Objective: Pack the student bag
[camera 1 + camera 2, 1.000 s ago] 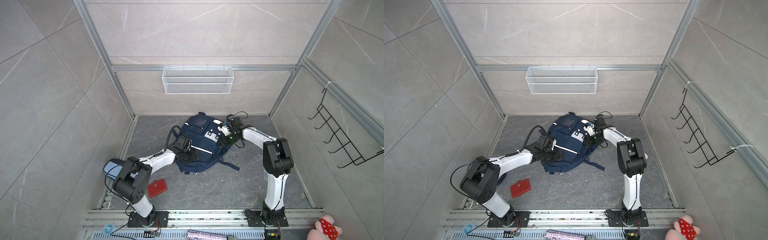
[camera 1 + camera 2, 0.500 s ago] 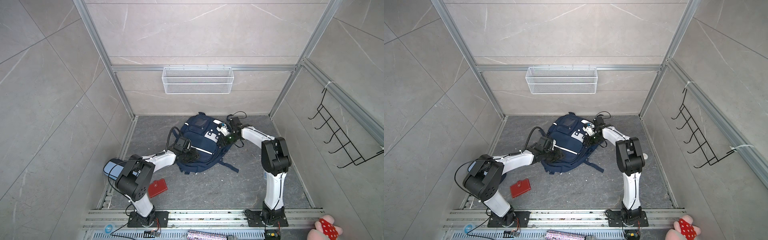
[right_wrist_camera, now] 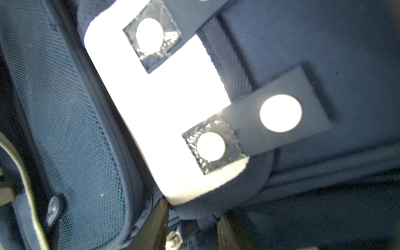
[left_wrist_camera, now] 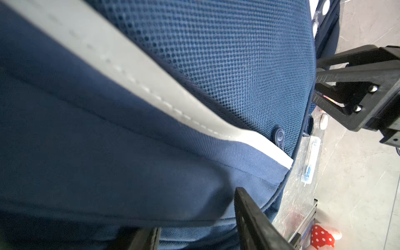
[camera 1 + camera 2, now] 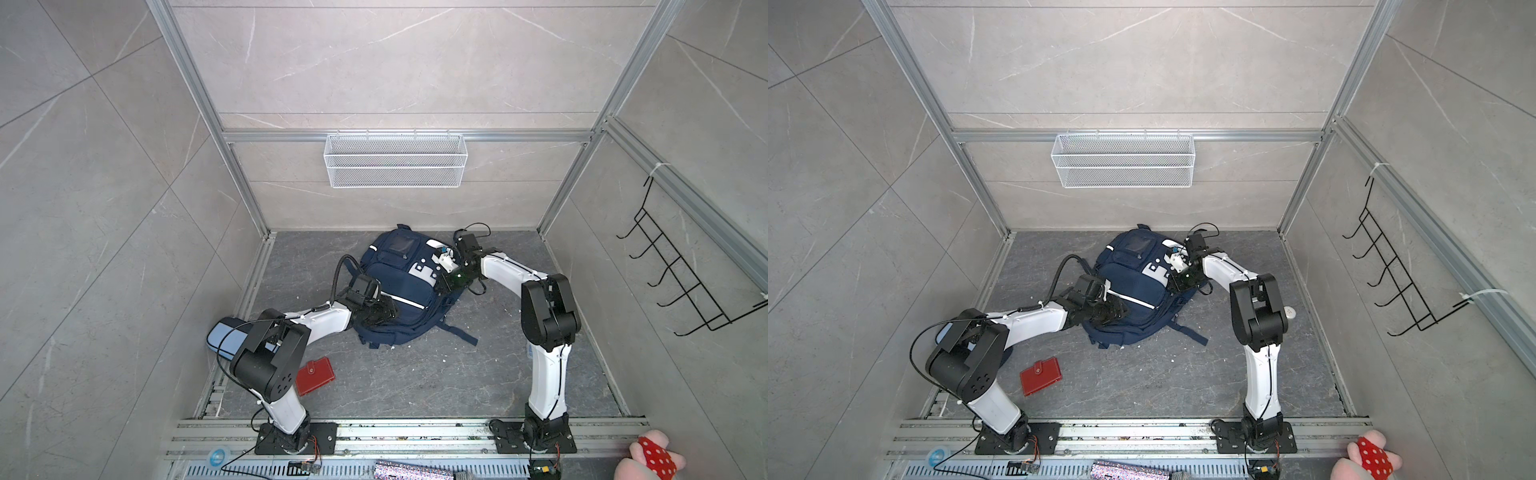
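The student bag (image 5: 399,286) (image 5: 1129,291), a navy backpack with white stripes, lies flat at the back of the floor in both top views. My left gripper (image 5: 384,312) (image 5: 1115,312) is at its near left side. In the left wrist view the bag's fabric (image 4: 129,151) fills the gap of the left gripper (image 4: 199,233), which is part open. My right gripper (image 5: 445,284) (image 5: 1173,282) is at the bag's right edge. In the right wrist view the right gripper (image 3: 192,227) stands open around a fabric fold below the white patch (image 3: 162,108), beside a metal zip slider (image 3: 174,239).
A red wallet (image 5: 314,375) (image 5: 1041,375) lies on the floor near the left arm's base. A light-blue pencil case (image 5: 224,332) sits partly under that arm. A clear pen box (image 4: 310,160) lies beside the bag. A wire basket (image 5: 395,160) and a black hook rack (image 5: 681,282) hang on the walls.
The right gripper's jaws have drawn closer together at the bag's right edge and its elbow has shifted slightly. The left gripper and the bag have stayed put.
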You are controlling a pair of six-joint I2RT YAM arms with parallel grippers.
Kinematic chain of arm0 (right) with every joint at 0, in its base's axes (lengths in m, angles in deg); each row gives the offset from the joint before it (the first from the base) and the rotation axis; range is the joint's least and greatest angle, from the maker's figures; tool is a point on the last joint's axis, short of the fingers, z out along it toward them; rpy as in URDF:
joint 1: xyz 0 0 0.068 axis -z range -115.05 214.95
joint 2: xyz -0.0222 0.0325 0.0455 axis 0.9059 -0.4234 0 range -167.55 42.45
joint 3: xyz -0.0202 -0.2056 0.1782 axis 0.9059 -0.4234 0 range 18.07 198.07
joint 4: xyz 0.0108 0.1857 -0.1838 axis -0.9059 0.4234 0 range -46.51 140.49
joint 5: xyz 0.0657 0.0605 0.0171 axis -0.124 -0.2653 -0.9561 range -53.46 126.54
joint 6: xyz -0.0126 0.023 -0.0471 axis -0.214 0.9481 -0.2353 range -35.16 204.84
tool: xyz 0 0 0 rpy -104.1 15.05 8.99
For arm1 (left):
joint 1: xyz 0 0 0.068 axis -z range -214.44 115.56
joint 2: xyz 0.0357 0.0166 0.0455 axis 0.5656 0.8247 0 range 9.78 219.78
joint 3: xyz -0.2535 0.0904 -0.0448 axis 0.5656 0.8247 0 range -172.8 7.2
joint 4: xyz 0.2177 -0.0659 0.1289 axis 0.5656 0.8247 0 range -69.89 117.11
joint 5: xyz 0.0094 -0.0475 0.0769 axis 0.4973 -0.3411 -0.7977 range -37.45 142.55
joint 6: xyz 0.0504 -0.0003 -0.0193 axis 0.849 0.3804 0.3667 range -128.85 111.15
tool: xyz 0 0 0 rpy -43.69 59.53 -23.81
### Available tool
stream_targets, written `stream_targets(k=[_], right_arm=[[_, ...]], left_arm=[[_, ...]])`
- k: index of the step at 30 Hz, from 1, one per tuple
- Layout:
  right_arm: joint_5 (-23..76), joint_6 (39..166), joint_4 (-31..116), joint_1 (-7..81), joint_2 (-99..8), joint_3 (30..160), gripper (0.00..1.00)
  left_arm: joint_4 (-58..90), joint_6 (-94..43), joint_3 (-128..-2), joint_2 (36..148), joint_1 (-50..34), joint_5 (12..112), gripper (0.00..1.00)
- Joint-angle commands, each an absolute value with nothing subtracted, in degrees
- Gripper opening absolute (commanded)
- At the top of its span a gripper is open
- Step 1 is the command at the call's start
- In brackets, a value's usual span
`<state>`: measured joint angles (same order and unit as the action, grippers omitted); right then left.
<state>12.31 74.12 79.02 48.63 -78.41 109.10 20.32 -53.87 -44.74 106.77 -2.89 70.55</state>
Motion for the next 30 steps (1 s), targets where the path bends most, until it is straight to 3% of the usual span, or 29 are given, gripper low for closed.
stream_targets(k=[1,8,17,30], right_arm=[[7.7,72.9,83.8,44.1,-81.0,109.5,0.33],[10.7,73.6,83.3,43.3,-79.1,106.7,0.26],[12.7,74.1,83.0,43.3,-74.5,101.8,0.01],[10.0,75.3,81.1,42.9,-64.0,92.4,0.0]], left_arm=[[17.8,-54.5,-44.0,108.5,-2.6,72.1,0.55],[16.5,-55.1,-43.5,108.5,-2.6,72.1,0.55],[16.0,-54.9,-44.0,109.2,-2.6,71.9,0.54],[15.3,-55.8,-45.0,110.6,-2.6,71.3,0.44]])
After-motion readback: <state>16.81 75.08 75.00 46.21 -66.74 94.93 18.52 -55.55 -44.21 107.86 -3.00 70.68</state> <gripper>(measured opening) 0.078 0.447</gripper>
